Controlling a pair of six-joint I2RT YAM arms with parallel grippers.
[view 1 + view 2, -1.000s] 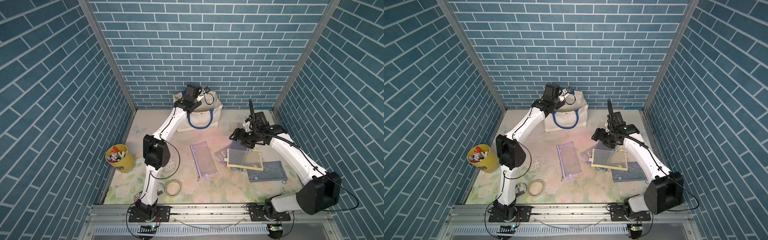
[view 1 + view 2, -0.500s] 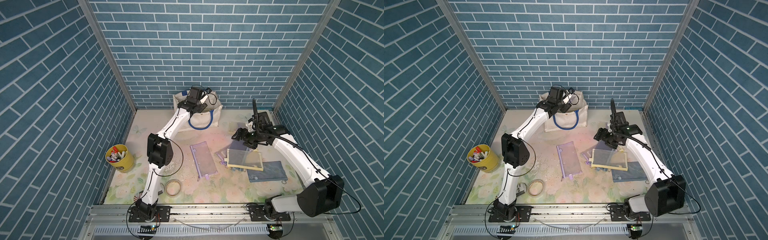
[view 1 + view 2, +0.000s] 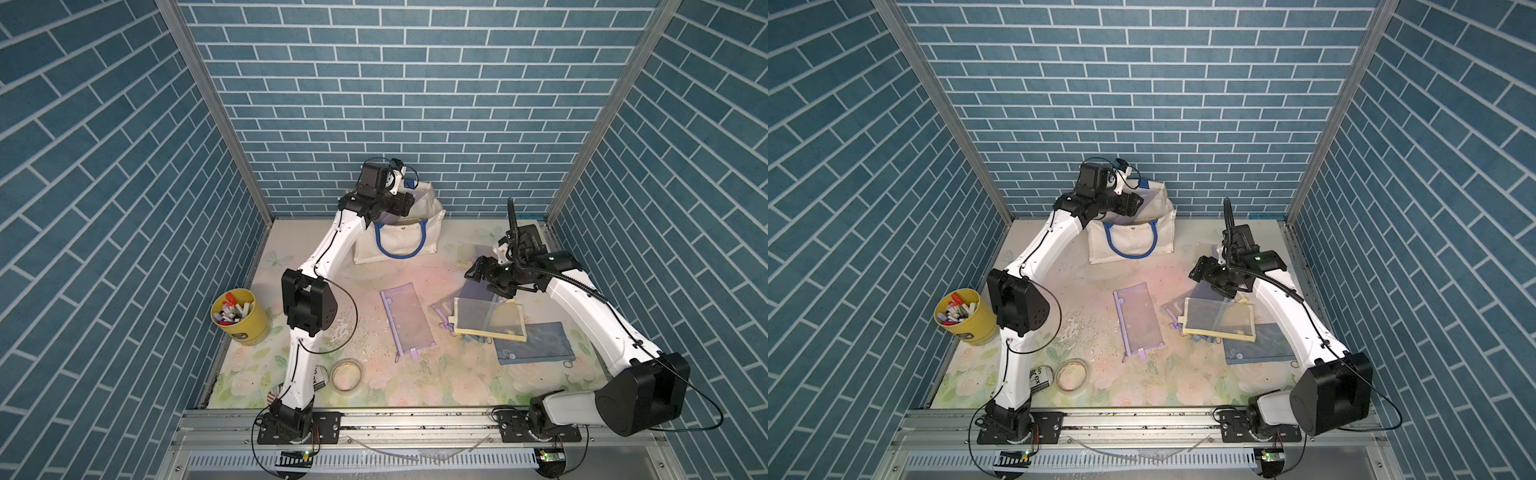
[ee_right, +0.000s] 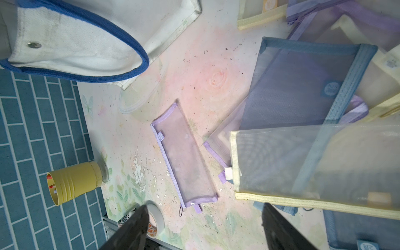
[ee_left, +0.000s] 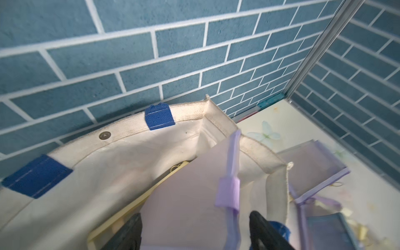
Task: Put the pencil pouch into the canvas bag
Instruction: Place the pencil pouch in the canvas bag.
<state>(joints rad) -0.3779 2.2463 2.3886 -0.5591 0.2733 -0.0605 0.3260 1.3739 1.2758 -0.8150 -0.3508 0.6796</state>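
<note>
Left hand sits over the canvas bag at the back of the desk in both top views; right hand hovers above the pouch pile, well apart from the bag.
Left wrist: fingers spread wide; lilac pencil pouch unpinched between them, over the bag mouth, one corner across the side rim.
Right wrist: fingers apart, empty.
Risk: pouch snags that rim and tips outside.
</note>
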